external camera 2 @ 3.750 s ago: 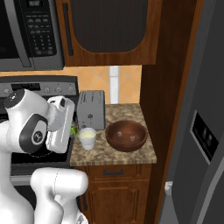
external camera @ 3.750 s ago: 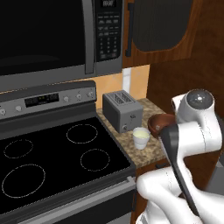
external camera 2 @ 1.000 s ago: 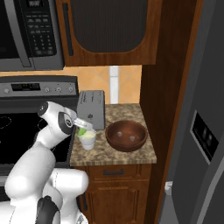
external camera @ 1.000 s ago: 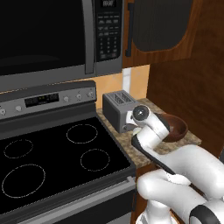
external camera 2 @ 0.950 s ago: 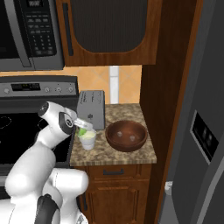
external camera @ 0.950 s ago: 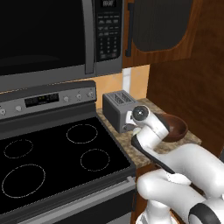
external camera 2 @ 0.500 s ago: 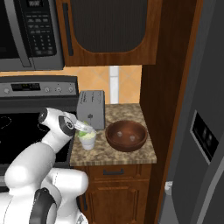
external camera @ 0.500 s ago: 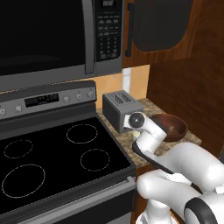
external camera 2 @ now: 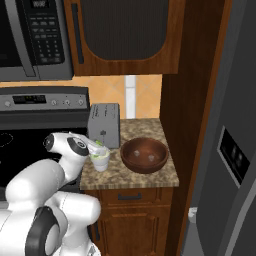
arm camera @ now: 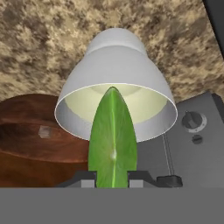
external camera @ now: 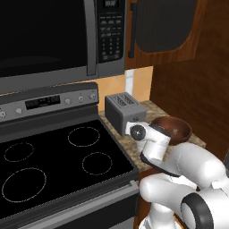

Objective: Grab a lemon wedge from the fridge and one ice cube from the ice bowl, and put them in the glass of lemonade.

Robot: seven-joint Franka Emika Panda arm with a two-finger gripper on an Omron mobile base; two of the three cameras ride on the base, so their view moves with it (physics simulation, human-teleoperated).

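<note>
Over speckled counter (arm camera: 39, 39), claw (arm camera: 112, 177) clamps glossy green lemon wedge (arm camera: 112, 140) above lemonade glass (arm camera: 118, 83).

arm bent low – fingers (arm camera: 112, 177) pinched

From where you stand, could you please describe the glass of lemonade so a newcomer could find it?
Right of the stove is a speckled stone counter. On it, the glass of lemonade stands before the grey toaster and left of the ice bowl: the only small whitish cup there.
</note>
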